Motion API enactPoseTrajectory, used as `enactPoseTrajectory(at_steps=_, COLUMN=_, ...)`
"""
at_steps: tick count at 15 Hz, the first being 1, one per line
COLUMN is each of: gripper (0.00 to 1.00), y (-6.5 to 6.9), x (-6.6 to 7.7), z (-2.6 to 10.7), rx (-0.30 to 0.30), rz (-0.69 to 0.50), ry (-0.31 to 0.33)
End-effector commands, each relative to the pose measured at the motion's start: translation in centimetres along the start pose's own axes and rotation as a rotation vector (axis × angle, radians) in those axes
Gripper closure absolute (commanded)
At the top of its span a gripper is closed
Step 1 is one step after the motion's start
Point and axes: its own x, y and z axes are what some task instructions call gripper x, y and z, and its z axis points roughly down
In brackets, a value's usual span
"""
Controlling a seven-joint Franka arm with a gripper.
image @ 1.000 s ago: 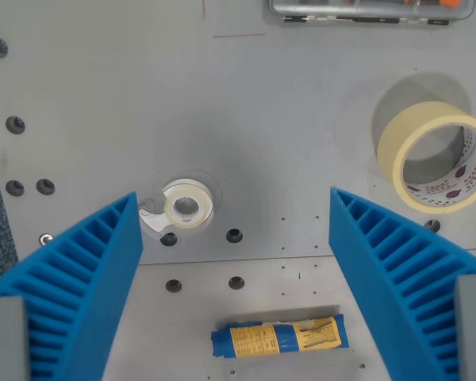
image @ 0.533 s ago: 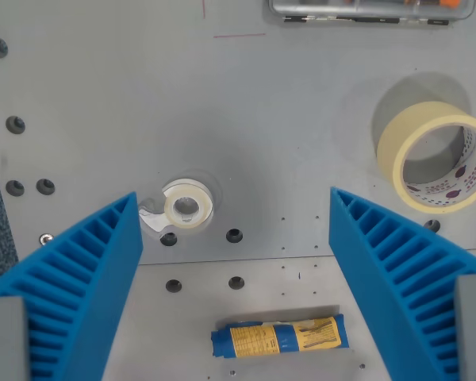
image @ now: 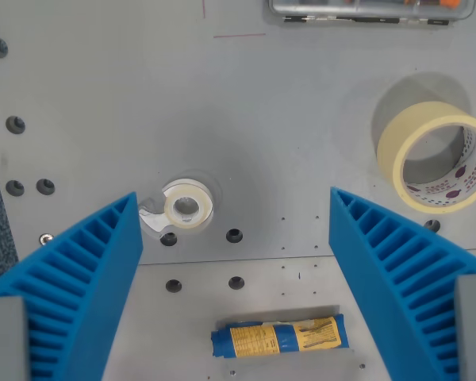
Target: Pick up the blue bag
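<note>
The blue bag (image: 278,336) is a small rolled blue packet with yellow labels. It lies flat on the grey table near the bottom middle of the wrist view. My gripper (image: 234,238) is open and empty, well above the table. Its two blue ribbed fingers (image: 83,278) stand wide apart at the view's left and right. The bag lies between them, toward the bottom edge, touching neither.
A small clear tape roll (image: 187,206) lies left of centre. A large beige masking tape roll (image: 432,155) stands at the right. A clear plastic box (image: 369,8) sits at the top edge. The grey table (image: 222,103) has bolt holes.
</note>
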Motion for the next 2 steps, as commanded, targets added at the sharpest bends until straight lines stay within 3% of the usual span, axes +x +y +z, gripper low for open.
enactPoseTrajectory(at_steps=1, gripper=0.0, y=0.0, x=-0.03, z=-0.18, rx=0.0, rz=0.0, ry=0.004)
enactPoseTrajectory(at_steps=2, gripper=0.0, y=0.0, x=-0.03, z=-0.18, rx=0.0, rz=0.0, ry=0.004)
